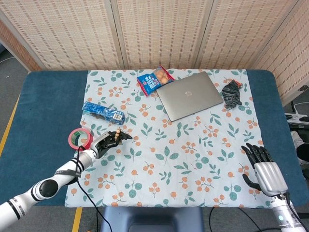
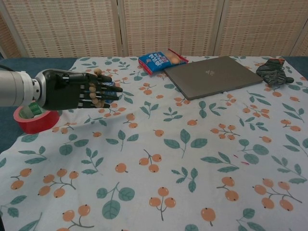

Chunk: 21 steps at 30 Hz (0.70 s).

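Table layout: things along the far edge and left side, one hand at each near corner.

A tablecloth [image 1: 193, 159] lies over the table [image 1: 48, 96]; on it, at the far edge, the snack bag [image 1: 155, 80] lies just left of the closed laptop [image 1: 189, 95], near or touching its corner; right of the laptop, apart from it, lies the glove [image 1: 231, 93]; the biscuit packet [image 1: 103, 111] lies at the left, nearer than the snack bag; the tape roll [image 1: 78, 138] sits on the cloth's left edge, nearer than the packet; the left hand [image 1: 109, 140] hangs just right of the roll, above the cloth; the right hand [image 1: 264, 171] is at the near right corner, well apart from everything else.
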Motion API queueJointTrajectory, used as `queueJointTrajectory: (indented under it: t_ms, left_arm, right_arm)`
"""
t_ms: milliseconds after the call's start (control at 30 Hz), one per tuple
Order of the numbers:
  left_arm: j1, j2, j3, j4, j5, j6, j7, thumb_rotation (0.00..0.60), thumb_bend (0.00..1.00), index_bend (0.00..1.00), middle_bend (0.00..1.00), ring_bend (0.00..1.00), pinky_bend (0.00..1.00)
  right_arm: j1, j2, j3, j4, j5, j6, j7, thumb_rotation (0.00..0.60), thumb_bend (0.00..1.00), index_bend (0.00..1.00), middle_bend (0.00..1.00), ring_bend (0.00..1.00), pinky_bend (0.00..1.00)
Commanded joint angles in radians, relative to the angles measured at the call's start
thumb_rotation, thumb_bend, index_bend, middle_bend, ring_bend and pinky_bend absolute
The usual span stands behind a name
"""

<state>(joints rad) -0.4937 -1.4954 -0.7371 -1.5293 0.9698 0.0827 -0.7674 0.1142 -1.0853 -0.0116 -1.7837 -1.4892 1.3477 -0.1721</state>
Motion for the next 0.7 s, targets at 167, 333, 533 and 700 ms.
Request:
queueJointTrajectory:
  t_ms: [167, 333, 533, 700]
  left_arm:
    - [0.004, 0.0, 0.004, -0.005, 0.021, -0.001, 0.051, 0.6, 1.0, 0.49, 0.31, 0.0, 0.0]
    - [-0.006, 0.005, 0.035, -0.004, 0.044, 0.036, 0.1, 0.6, 1.0, 0.46, 0.29, 0.0, 0.0]
    - [-0.025, 0.009, 0.114, 0.014, 0.143, 0.14, 0.218, 0.6, 1.0, 0.39, 0.24, 0.0, 0.0]
    - [-0.044, -0.017, 0.231, 0.052, 0.237, 0.299, 0.367, 0.6, 1.0, 0.3, 0.18, 0.0, 0.0]
  right_arm:
    - [-0.001, 0.004, -0.001, -0.002, -0.004, 0.002, 0.006, 0.6, 0.27, 0.0, 0.0, 0.0, 0.0]
    - [-0.002, 0.007, -0.002, -0.004, -0.007, 0.003, 0.009, 0.6, 0.27, 0.0, 0.0, 0.0, 0.0]
    - [-0.002, 0.009, -0.002, -0.005, -0.009, 0.002, 0.012, 0.6, 0.27, 0.0, 0.0, 0.0, 0.0]
    - [-0.001, 0.009, -0.005, -0.006, -0.012, 0.0, 0.011, 0.6, 0.27, 0.0, 0.0, 0.0, 0.0]
